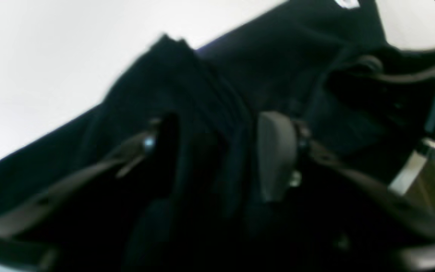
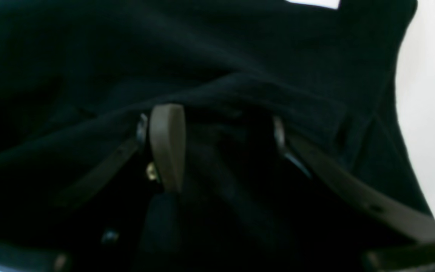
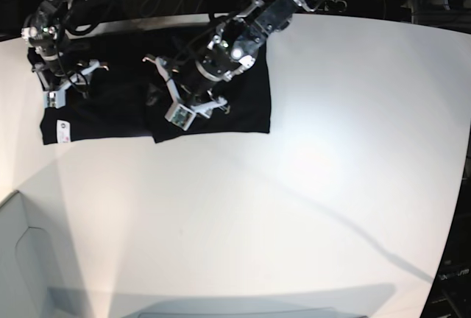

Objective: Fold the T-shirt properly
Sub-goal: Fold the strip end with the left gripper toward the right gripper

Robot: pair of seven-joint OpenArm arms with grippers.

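Cloth T-shirt (image 3: 243, 90), black, creased (soft folds), white table (image 3: 294, 185), left fingers (image 1: 274, 151) and right fingers (image 2: 168, 147) spread, grasping nothing.

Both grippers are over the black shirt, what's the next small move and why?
Probably lift the left gripper clear of the T-shirt: its jaws stand apart over bunched cloth near the middle, gripping nothing. The right gripper is open too, at the shirt's far end.
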